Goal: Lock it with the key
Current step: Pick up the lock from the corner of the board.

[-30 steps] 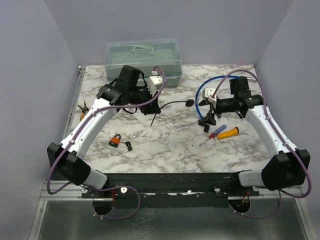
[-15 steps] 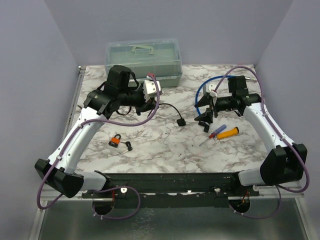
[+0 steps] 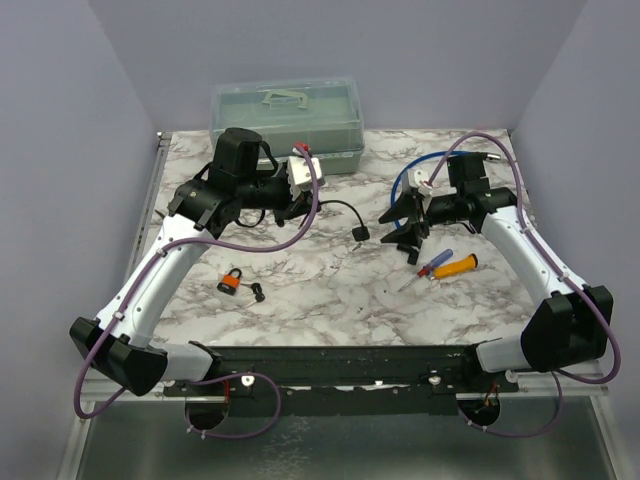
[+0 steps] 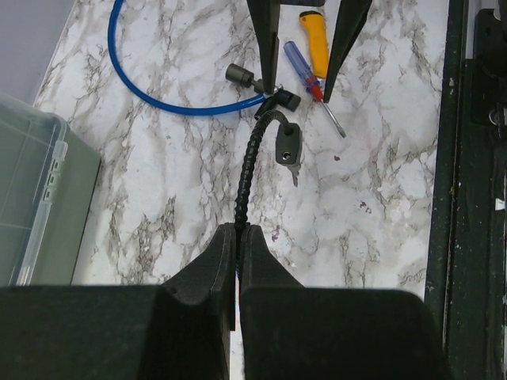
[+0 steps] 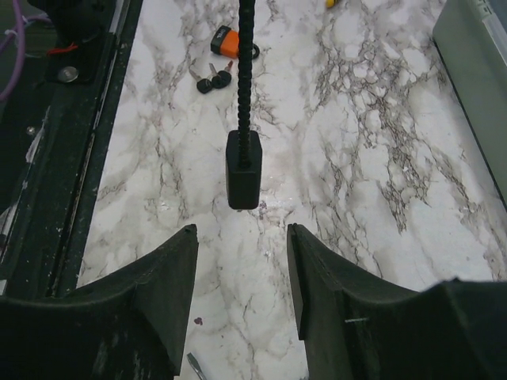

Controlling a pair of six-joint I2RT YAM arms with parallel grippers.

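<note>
The left gripper is clamping tight on the black cable. Its lock head is hanging just ahead of the right gripper, whose jaws are standing apart and empty. Closing off-centre risks nudging the loosely hanging head aside.

White arms, black joints, black pincers, looping purple cables

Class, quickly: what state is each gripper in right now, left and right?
Left gripper: closed, holding the black ribbed cable.
Right gripper: open, holding nothing; the cable's black block end sits just ahead of its fingers.
</note>
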